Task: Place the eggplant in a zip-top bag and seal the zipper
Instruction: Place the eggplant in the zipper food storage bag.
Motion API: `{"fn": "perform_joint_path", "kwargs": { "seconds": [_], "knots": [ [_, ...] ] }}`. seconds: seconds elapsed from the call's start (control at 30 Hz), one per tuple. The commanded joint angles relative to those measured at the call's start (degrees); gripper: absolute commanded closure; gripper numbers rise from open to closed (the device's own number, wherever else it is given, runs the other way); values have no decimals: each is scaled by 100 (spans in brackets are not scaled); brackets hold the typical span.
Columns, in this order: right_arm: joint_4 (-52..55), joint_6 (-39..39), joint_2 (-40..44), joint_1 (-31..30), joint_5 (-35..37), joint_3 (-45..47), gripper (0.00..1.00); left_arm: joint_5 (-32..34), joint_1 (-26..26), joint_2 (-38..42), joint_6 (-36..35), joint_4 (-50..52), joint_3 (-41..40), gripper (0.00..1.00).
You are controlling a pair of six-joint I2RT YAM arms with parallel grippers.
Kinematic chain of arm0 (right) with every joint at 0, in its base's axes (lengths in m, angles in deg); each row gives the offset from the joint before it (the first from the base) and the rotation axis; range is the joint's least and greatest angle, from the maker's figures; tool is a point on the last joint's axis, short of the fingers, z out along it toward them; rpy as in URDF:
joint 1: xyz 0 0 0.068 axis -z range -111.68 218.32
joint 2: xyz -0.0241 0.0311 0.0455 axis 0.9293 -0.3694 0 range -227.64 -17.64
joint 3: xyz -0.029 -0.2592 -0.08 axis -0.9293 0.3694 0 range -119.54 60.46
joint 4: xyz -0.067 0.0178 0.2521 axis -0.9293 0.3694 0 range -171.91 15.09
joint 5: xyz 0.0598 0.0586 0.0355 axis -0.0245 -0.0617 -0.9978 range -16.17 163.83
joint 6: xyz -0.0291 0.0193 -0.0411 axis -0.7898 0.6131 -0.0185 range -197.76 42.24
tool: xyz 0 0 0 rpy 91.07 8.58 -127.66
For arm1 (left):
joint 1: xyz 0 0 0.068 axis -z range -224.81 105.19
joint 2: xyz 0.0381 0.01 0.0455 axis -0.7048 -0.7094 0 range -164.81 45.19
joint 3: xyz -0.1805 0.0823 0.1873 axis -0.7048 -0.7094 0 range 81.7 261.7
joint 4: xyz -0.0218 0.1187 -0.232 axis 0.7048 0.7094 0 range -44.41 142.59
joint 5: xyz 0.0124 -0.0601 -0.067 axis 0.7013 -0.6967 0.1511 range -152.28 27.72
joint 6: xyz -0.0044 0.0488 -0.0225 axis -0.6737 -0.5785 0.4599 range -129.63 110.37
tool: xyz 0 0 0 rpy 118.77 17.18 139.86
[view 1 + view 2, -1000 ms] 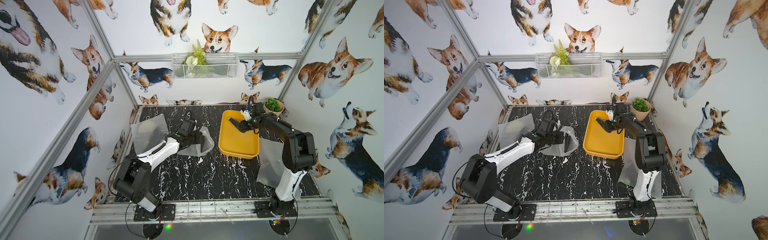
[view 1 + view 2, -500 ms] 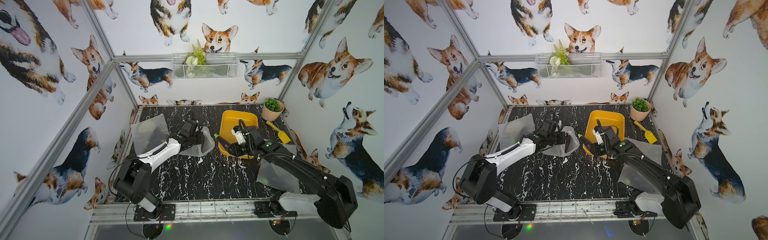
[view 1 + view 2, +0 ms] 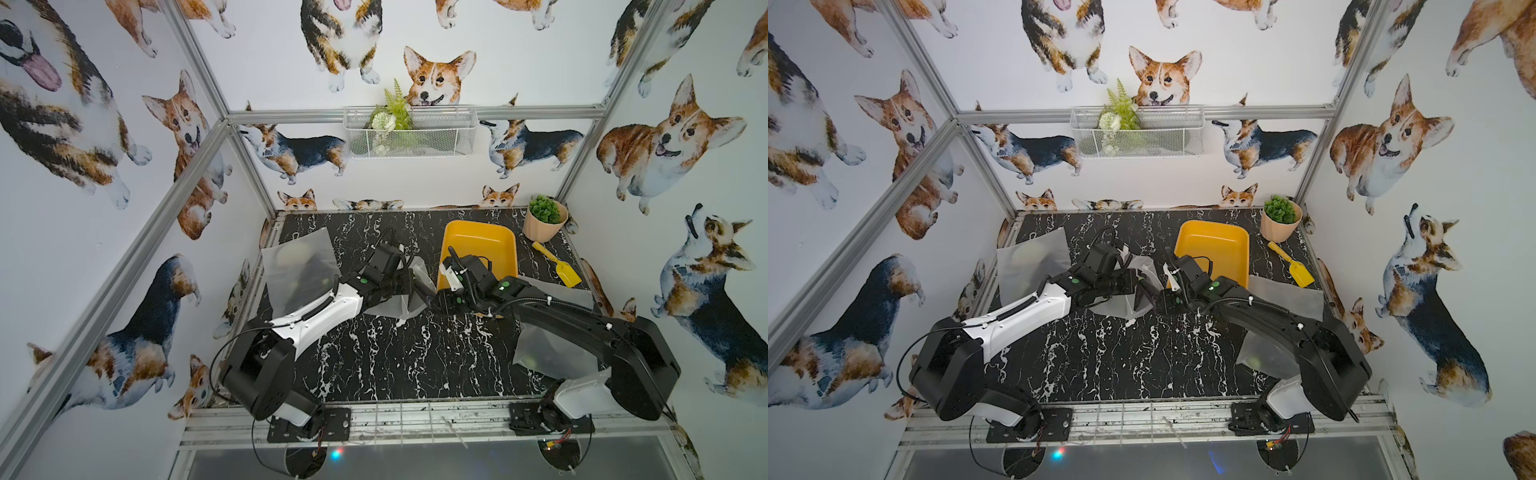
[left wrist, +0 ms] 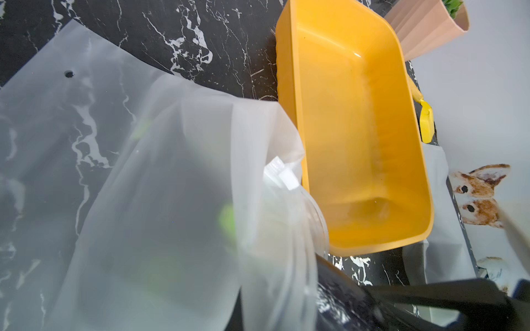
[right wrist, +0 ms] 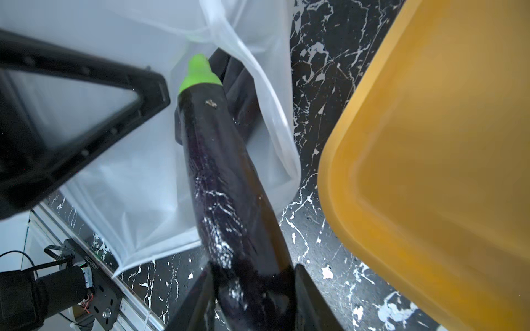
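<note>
Both top views: right arm (image 3: 582,324) has swung off the yellow plastic tray (image 3: 505,249) to the frosted clear zip-top bag (image 3: 395,309), its rim pinched up by the closed left gripper (image 3: 413,286). Long dark-purple eggplant (image 5: 226,183), clamped in the right gripper (image 5: 255,303), pokes its green cap (image 5: 198,71) inside. Insertion begun, sealing still to do.

- Left arm (image 3: 316,316) is wearing a white shell between black joints.
- Right arm (image 3: 582,328) is showing black, its lowest part white.
- Green dots (image 3: 364,281) are glowing on both wrists.
- Black cables (image 3: 528,300) are looping along both.
- Right gripper (image 5: 254,269) is showing black fingers (image 5: 312,303).
</note>
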Motion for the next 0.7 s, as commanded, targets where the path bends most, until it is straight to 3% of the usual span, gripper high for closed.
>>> {"fn": "perform_joint_path", "kwargs": {
  "seconds": [0.0,0.4,0.53,0.67],
  "knots": [
    [141,425,-331,-13,-59,-340,61,66,71,173,62,-54,-78,100],
    [418,1342,-1147,-67,52,-986,56,-79,516,-42,743,-581,-339,100],
    [210,1623,-1236,-171,200,-1101,44,-214,459,-151,1002,-726,-233,100],
    [-205,1647,-775,-221,524,-830,30,-526,100,-171,1171,-748,-128,100]
  ]
}}
